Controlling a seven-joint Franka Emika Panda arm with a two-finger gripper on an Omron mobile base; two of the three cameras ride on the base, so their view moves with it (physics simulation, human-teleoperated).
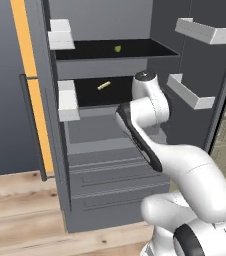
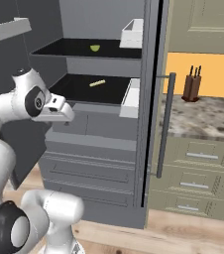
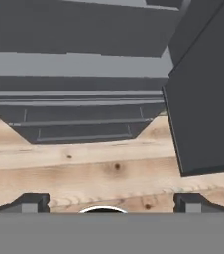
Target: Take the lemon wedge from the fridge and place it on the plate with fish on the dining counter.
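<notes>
My arm (image 1: 185, 170) is glossy white with dark joints, and my gripper (image 3: 111, 202) has dark grey fingertips. The fridge (image 1: 110, 165) in front of me is dark grey outside, with black shelves and white door bins (image 1: 202, 31). A yellow-green lemon wedge (image 2: 94, 48) lies on the upper shelf, a pale yellow stick (image 2: 97, 83) on the lower. The floor (image 3: 84, 168) is light knotty wood. Beside it I see an orange wall (image 2: 203, 72), a brown knife block (image 2: 192, 87), a mottled grey-brown counter (image 2: 208, 119) and beige cabinets (image 2: 198, 173).

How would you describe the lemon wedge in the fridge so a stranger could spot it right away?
Look into the open dark-grey fridge and find its two black shelves. The lemon wedge sits alone on the upper shelf, around the middle. It is a small rounded yellow-green piece, unlike the pale, thin stick-shaped item lying on the shelf below.
</notes>
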